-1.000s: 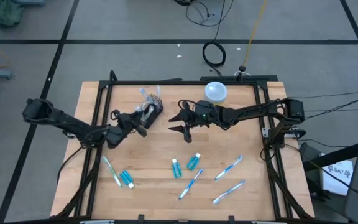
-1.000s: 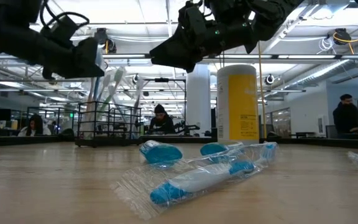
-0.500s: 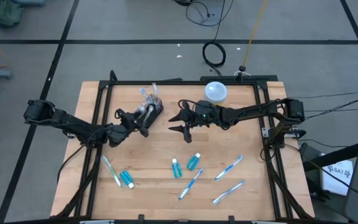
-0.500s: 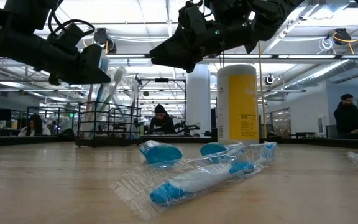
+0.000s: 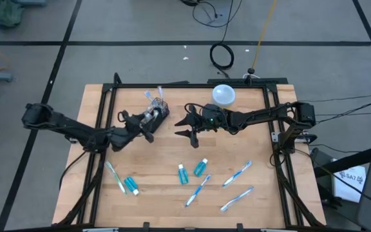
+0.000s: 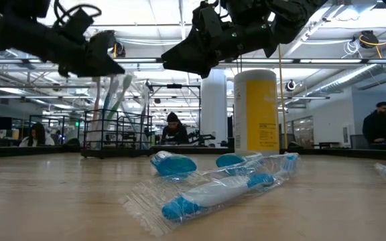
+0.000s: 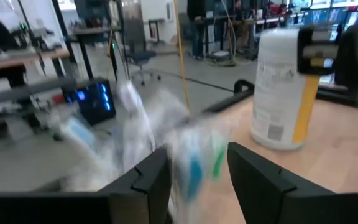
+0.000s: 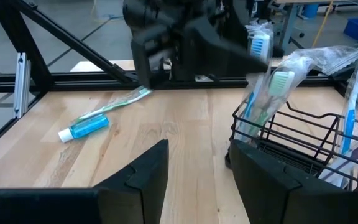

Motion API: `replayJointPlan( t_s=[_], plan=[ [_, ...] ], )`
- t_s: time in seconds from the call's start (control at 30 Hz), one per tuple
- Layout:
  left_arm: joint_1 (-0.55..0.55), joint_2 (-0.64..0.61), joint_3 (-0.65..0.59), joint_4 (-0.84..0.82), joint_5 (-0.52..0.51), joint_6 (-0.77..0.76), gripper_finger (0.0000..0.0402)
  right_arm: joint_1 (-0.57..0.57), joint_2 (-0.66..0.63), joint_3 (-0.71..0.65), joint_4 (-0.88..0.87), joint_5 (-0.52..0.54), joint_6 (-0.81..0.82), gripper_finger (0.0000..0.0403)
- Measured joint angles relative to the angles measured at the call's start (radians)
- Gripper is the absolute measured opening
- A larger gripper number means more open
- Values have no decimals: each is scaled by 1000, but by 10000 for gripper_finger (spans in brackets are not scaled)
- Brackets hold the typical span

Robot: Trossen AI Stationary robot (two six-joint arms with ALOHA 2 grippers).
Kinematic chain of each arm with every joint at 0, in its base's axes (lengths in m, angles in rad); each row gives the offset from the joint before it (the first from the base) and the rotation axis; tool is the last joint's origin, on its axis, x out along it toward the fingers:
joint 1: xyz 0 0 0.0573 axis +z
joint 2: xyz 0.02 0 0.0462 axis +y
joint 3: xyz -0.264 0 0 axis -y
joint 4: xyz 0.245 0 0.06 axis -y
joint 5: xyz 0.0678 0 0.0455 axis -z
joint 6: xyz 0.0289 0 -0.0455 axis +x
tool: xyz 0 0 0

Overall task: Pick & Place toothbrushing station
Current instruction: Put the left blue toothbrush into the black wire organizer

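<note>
The black wire basket [image 5: 158, 111] stands at the table's far left of middle. Several wrapped toothbrushes [image 8: 283, 79] stick up out of it and lean on its rim [image 8: 303, 118]. My left gripper [image 5: 149, 122] is level at the basket's near-left side, open; a blurred wrapped toothbrush [image 7: 194, 168] shows in the gap of its fingers [image 7: 197, 163]. My right gripper [image 5: 184, 127] hovers open right of the basket, holding nothing [image 8: 197, 155]. Loose toothbrushes [image 5: 237, 173] and teal tubes [image 5: 201, 167] lie on the near half of the table. My left gripper stands open at the toothbrushes in the basket. The wrist view is blurred, so I cannot tell whether either finger touches the wrapped toothbrush in the gap.
A white bottle with a yellow band [image 5: 223, 95] stands at the far edge, right of the basket. One toothbrush [image 5: 114, 177] and a tube [image 5: 132, 185] lie near left. A black frame [image 5: 102, 129] runs round the table. People sit in the room beyond.
My left gripper has opened beside the basket and has risen a little in the last half second. The toothbrushes stay standing in the basket.
</note>
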Motion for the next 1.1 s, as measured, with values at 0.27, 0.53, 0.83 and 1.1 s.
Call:
replayJointPlan(
  t_s=[0.27,0.53,0.83,1.1],
  plan=[
    [-18,-70,54,2,-19,153,161,1,0,0,-4,0,19,167],
    [-20,-72,54,-37,-79,195,161,1,0,0,-24,0,37,167],
    [-19,-72,54,-76,-165,213,161,1,0,0,-30,0,32,167],
    [10,-62,54,-259,-133,28,161,1,0,0,-30,0,31,167]
  ],
)
